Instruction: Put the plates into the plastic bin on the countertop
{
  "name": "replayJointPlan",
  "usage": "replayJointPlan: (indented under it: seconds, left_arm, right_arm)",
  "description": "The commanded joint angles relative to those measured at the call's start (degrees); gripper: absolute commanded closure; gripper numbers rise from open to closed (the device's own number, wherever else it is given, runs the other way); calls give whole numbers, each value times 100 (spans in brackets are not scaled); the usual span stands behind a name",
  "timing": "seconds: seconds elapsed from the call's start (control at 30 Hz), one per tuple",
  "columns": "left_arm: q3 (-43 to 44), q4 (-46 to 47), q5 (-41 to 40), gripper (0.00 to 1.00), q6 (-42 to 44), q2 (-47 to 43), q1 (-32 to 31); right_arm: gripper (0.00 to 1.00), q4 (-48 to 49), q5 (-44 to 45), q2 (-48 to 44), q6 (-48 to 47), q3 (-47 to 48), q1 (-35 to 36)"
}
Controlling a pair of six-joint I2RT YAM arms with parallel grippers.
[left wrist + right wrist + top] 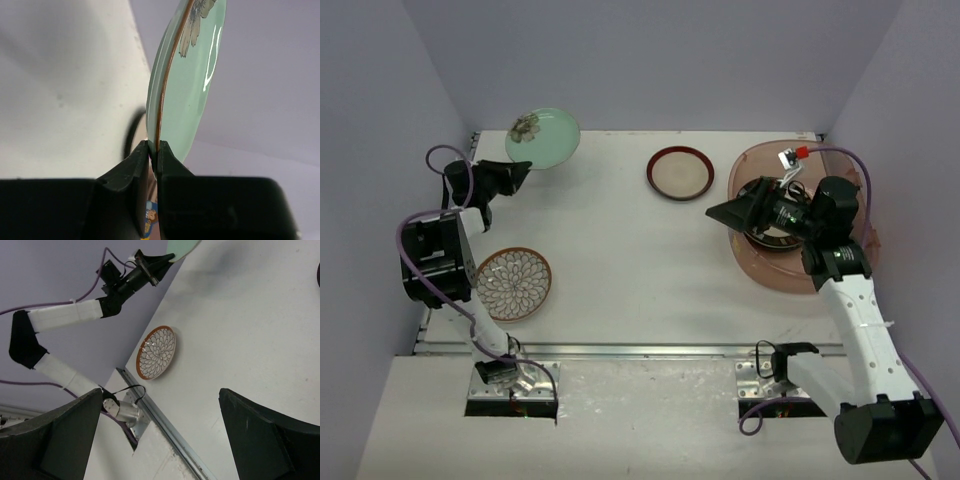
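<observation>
The left end effector (153,150) is clamped on the rim of the mint green plate (185,100), held aloft near the table's (620,260) far left corner, while the right end effector (732,212), fingers apart, hovers at the plastic bin (748,170).

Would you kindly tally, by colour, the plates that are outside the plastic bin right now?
mint green plate, held in the left gripper: 1
maroon-rimmed plate: 1
brown-white petal plate: 1
Total: 3 outside the plastic bin
</observation>
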Motion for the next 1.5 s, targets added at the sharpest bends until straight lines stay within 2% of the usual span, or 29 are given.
replayJointPlan:
  seconds: [0.0,0.07,0.13,0.27,0.47,0.67,0.73,0.8,0.87,0.9,0.93,1.03,1.1,1.13,1.17,1.2,1.23,1.27,1.3,1.33,1.37,1.4,1.47]
  left_arm:
    - [-151,1482,892,100,-336,-1117,-377]
    - [-355,1212,993,100,-189,-1716,-713]
    - [-453,559,927,100,238,-2122,-1233]
    - [-522,-281,807,100,713,-2687,-2111]
    - [-830,-536,754,100,905,-3343,-3041]
    - [-1003,-510,702,100,931,-3430,-3597]
    - [-1031,-376,727,100,873,-3399,-3743]
    - [-997,-369,707,100,893,-3372,-3897]
    - [-984,-347,705,100,909,-3328,-3969]
    - [-974,-324,732,100,932,-3287,-4029]
    - [-980,-284,755,100,937,-3259,-4070]
    - [-1043,-152,900,100,954,-3207,-4139]
    - [-1077,-170,922,100,1019,-3208,-4153]
    - [-1083,-203,928,100,1058,-3217,-4153]
    - [-1070,-275,916,99,1115,-3228,-4153]
    - [-1039,-403,891,92,1197,-3248,-4153]
    - [-961,-587,844,71,1369,-3276,-4153]
    - [-769,-1035,659,44,1707,-3327,-4153]
    - [-550,-1604,284,27,2054,-3412,-4153]
    - [-413,-1971,-172,6,2267,-3522,-4153]
    - [-234,-2450,-220,0,2508,-3533,-4152]
    - [68,-3296,-962,0,2869,-3705,-4144]
    - [336,-4099,-2160,0,3201,-4086,-4135]
  right_arm:
    - [1,-100,22,568,-180,742,43]
    - [1,-261,-93,1023,-181,1126,53]
    - [1,-499,-224,1414,-219,1462,64]
    - [1,-372,-421,1802,-104,1594,112]
    - [1,-1146,199,1947,-617,1541,126]
    - [2,-784,-124,1713,-511,1012,171]
    - [13,-718,-200,1694,-539,904,170]
    - [43,-711,-308,1748,-552,884,170]
    - [58,-630,-376,1780,-505,824,170]
    - [72,-533,-380,1781,-432,764,170]
    - [80,-460,-368,1776,-379,718,170]
    - [83,-327,-294,1809,-236,638,170]
    - [92,-284,-176,1812,-161,604,170]
    - [100,-270,-119,1791,-117,591,168]
    - [100,-254,-89,1751,-50,555,158]
    - [100,-167,75,1684,124,467,143]
    - [100,-54,273,1570,278,347,126]
    - [100,38,456,1443,464,227,92]
    - [100,74,623,1321,668,133,42]
    - [100,99,854,1131,789,18,-3]
    - [100,101,873,992,936,7,-87]
    - [100,118,1157,848,1232,-156,-305]
    - [100,157,1285,366,1792,-485,-1222]
